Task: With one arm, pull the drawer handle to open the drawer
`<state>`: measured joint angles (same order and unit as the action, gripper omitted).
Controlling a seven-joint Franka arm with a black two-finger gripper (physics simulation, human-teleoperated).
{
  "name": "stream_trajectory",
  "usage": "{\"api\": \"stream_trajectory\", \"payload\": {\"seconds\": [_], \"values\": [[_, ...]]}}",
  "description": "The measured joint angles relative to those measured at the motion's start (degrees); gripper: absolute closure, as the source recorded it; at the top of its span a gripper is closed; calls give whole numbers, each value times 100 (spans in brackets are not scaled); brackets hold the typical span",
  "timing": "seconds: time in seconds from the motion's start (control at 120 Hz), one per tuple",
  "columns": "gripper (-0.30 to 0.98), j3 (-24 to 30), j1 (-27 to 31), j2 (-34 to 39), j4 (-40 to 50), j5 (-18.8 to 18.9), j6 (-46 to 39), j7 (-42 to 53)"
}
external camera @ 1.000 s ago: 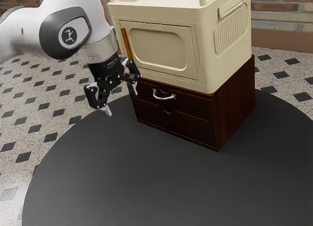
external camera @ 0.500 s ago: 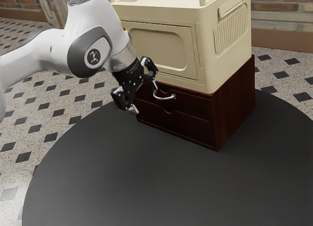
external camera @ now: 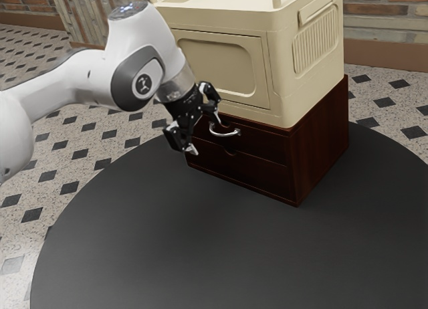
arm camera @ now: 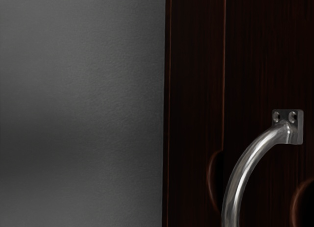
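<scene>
A white Franka arm (external camera: 137,61) brings its black two-finger gripper (external camera: 206,133) up to the curved metal drawer handle (external camera: 225,134) on a dark-wood two-drawer cabinet (external camera: 321,138). A second ago the gripper stood off toward the exterior view's left, clear of the handle; it has since crossed toward the exterior view's right, with only a short shift over the last half second. The fingers stand apart, released, with no grip on the metal.

The handle is fixed to the upper drawer (external camera: 261,144), above the lower drawer (external camera: 251,170), and neither it nor the drawer has moved. The drawer front sits flush in the cabinet, beneath a cream storage box (external camera: 311,91) and over a round black table (external camera: 200,242). From the wrist, the bar's arc runs to a mounting plate (arm camera: 299,127) with two screws showing; whether the bar lies squarely between the fingers cannot be told.

The shift appears to bring the approach near its end, with the opening itself not begun. The next move likely calls for a small alignment, fingers to either side of the bar, then a firm close and a straight pull away from the cabinet. A shallow or off-center hold could slip off the smooth curve, or a fingertip could knock the drawer front.
</scene>
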<state>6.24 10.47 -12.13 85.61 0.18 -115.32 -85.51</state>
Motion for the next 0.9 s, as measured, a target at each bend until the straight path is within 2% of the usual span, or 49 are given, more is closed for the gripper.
{"api": "stream_trajectory", "payload": {"seconds": [0.667, 0.75, 0.9], "values": [[2, 0, 43, -243, 84, -68, -214, 10], [7, 0, 43, -237, 96, -139, -219, 11], [25, 0, 50, -189, 144, -205, -223, 2]]}}
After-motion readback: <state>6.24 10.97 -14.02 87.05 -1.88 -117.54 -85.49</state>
